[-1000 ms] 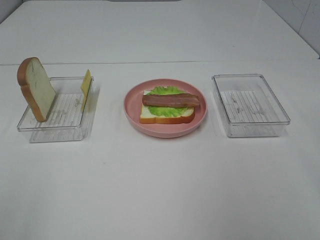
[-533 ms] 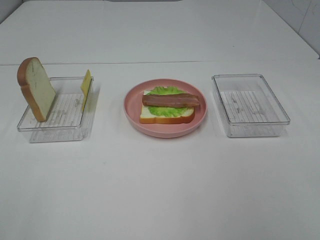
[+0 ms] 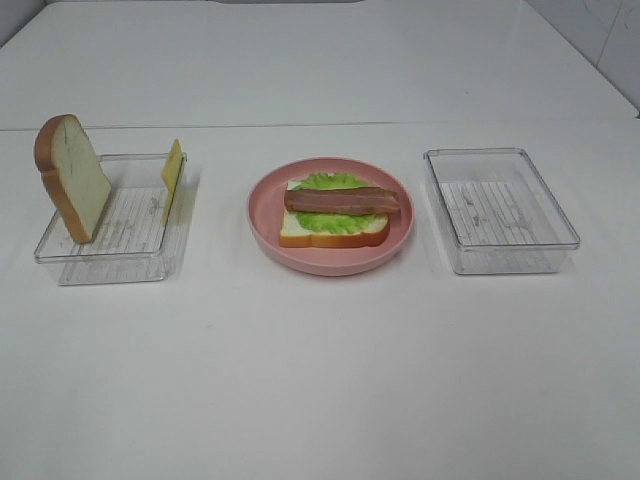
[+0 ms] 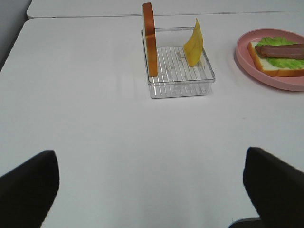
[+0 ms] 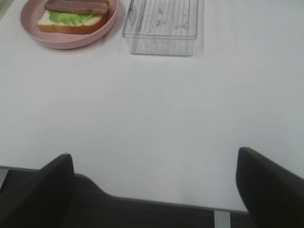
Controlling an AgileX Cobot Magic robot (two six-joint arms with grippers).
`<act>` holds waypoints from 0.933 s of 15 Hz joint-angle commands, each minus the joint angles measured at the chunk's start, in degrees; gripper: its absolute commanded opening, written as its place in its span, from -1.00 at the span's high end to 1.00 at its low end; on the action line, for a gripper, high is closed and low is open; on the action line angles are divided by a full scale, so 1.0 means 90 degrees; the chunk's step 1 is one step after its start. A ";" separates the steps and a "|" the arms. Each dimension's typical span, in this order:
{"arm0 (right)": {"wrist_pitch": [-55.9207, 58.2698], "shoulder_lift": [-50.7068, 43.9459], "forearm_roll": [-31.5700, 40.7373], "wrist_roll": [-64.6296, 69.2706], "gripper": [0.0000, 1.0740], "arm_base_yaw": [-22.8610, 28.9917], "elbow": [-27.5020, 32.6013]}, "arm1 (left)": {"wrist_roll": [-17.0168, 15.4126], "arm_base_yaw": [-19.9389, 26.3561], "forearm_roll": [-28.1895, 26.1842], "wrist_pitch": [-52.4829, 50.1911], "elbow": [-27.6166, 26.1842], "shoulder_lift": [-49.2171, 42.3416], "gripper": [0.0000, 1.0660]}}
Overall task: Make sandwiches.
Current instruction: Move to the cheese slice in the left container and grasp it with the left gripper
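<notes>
We see a white table (image 3: 320, 380); above it our left gripper (image 4: 152, 190) and right gripper (image 5: 152, 185) both hang with jaws spread wide, holding nothing; a clear left tray (image 3: 110, 270) and a clear right tray (image 3: 505, 262) flank the pink plate (image 3: 330, 266); on the plate lies a bread slice (image 3: 330, 233) topped with lettuce (image 3: 330, 182) and a bacon strip (image 3: 342, 201); a second bread slice (image 3: 75, 180) stands tilted in the left tray at the side far from the plate; a cheese slice (image 3: 172, 175) leans on the wall nearest the plate.

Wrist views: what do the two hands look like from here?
Left hand and right hand each show two broad, plain black fingers with blunt, angled tips. No cables or markings are visible. The exterior high view shows neither arm.
</notes>
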 commanded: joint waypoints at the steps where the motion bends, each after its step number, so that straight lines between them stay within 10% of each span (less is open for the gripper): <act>1: -0.0401 -0.0210 0.0223 -0.0318 -0.66 -0.0395 0.0178 | -0.0006 -0.0038 -0.0045 -0.0057 0.0013 -0.0064 -0.83; 14: -0.0433 -0.0185 0.0299 -0.0325 -0.66 -0.0376 0.0191 | -0.0006 -0.0038 -0.0038 -0.0057 0.0013 -0.0025 -0.83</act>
